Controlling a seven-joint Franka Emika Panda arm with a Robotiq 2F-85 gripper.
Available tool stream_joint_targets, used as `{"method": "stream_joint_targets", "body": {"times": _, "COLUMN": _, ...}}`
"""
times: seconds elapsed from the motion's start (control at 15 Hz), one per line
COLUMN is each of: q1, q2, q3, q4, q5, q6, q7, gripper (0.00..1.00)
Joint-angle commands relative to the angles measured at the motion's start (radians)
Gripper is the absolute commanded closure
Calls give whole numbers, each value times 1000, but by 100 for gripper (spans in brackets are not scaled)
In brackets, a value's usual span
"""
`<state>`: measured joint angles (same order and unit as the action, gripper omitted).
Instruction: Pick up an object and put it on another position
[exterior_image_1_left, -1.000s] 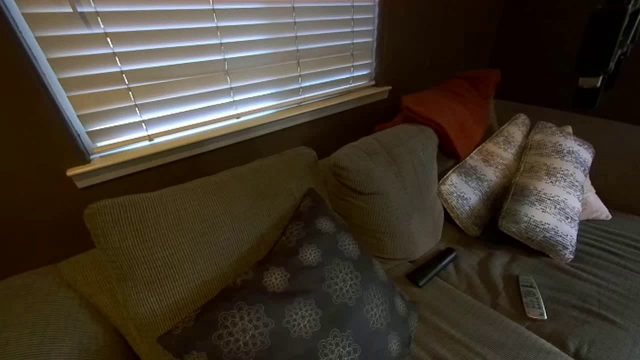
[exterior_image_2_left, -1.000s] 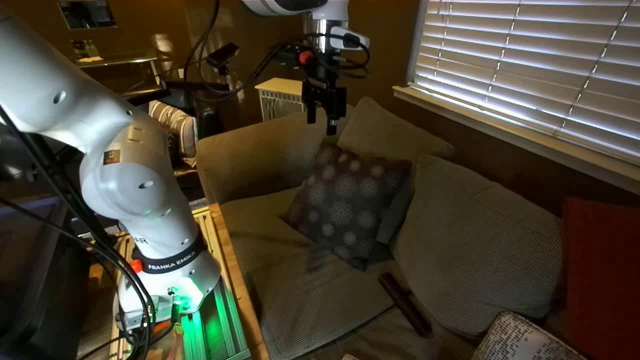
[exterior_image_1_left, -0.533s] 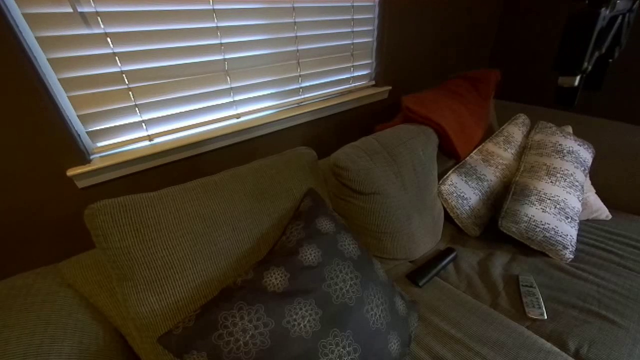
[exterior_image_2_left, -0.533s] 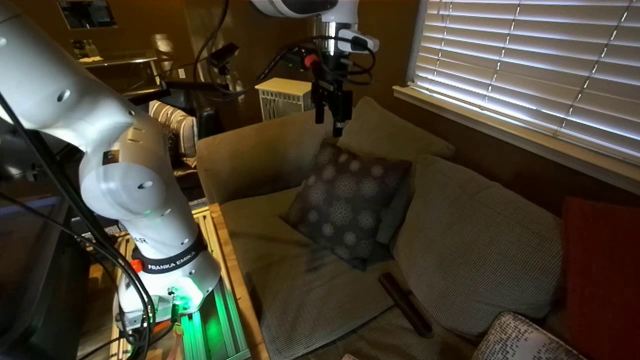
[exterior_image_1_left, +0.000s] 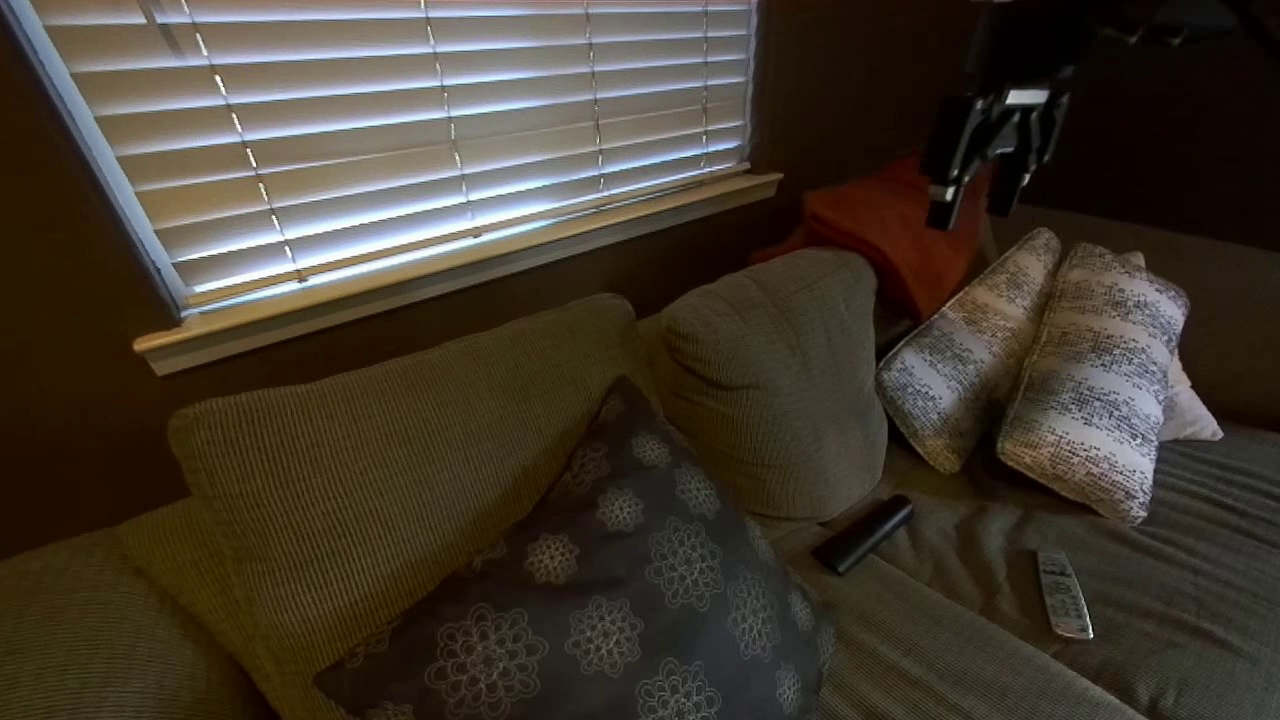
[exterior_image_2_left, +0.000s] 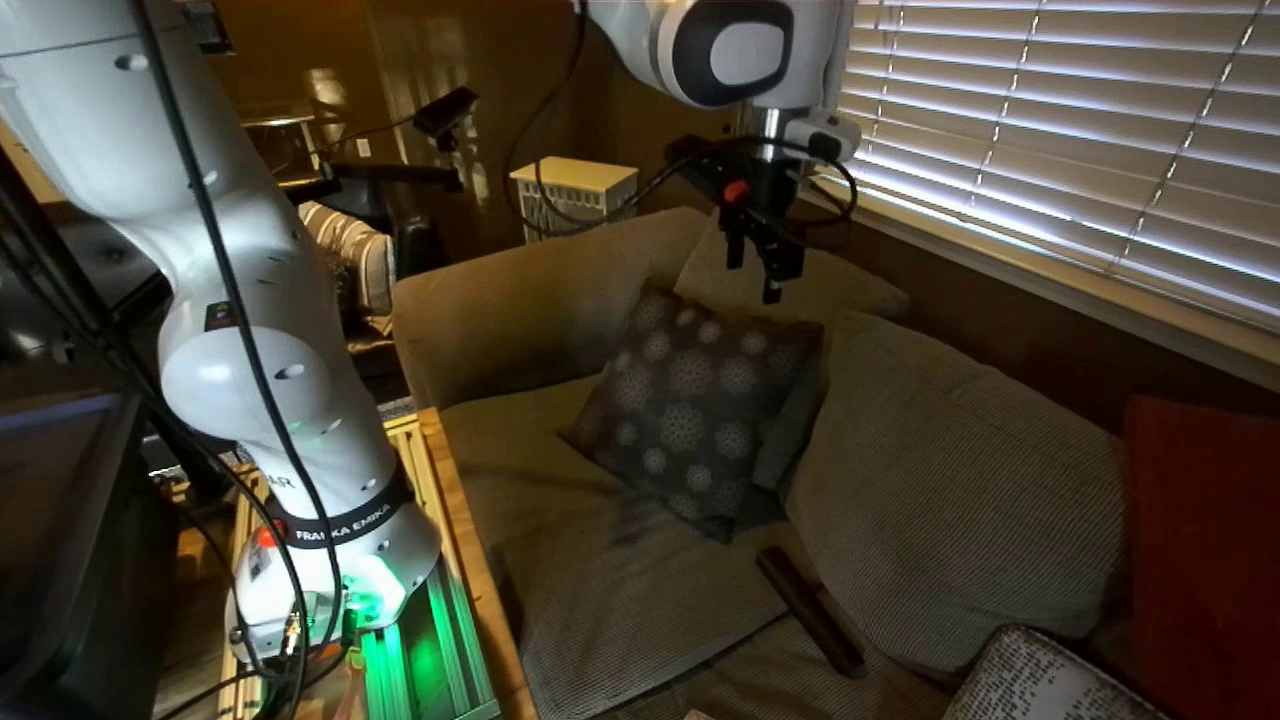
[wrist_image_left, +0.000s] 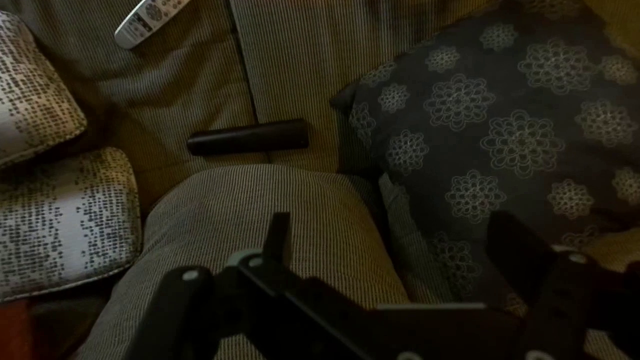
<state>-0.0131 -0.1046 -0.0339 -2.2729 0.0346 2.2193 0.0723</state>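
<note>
The slim light-grey remote (exterior_image_1_left: 1064, 595) lies flat on the sofa seat in an exterior view. It also shows at the top left of the wrist view (wrist_image_left: 150, 21), cut by the edge. The plump tan cushion (exterior_image_1_left: 780, 400) leans on the sofa back; it shows in an exterior view (exterior_image_2_left: 960, 490) and below the jaws in the wrist view (wrist_image_left: 280, 200). My gripper (exterior_image_1_left: 970, 208) is open and empty, in the air high above the sofa. In an exterior view the gripper (exterior_image_2_left: 755, 278) hangs above the dark flowered pillow. Its fingers (wrist_image_left: 390, 225) are wide apart in the wrist view.
A black remote-like object (exterior_image_1_left: 865, 535) lies on the seat by the tan cushion. The dark flowered pillow (exterior_image_2_left: 690, 410) stands beside the cushion. Two speckled pillows (exterior_image_1_left: 1090, 385) and an orange-red pillow (exterior_image_1_left: 900, 220) are farther along. Window blinds (exterior_image_2_left: 1080, 120) and a sill are behind.
The arm has swung towards the window side and come lower: the gripper moved left in an exterior view and right in the opposite picture. It stays open. The remote and cushions have not moved.
</note>
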Motion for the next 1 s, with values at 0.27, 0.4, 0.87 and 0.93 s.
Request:
{"method": "stream_joint_targets", "body": {"times": 0.27, "q1": -50, "q2": 353, "q3": -33, "q4": 200, "q5": 55, "q6": 73, "q7": -25, "gripper": 0}}
{"method": "stream_joint_targets", "body": {"times": 0.4, "q1": -72, "q2": 420, "q3": -42, "q4": 239, "q5": 59, "q6": 82, "q7": -23, "gripper": 0}}
{"method": "stream_joint_targets", "body": {"times": 0.87, "q1": -166, "q2": 584, "q3": -65, "q4": 331, "q5": 116, "q6": 53, "q7": -11, "gripper": 0}}
{"method": "stream_joint_targets", "body": {"times": 0.93, "q1": -143, "q2": 539, "q3": -68, "q4": 280, "q5": 74, "q6": 79, "q7": -8, "gripper": 0}}
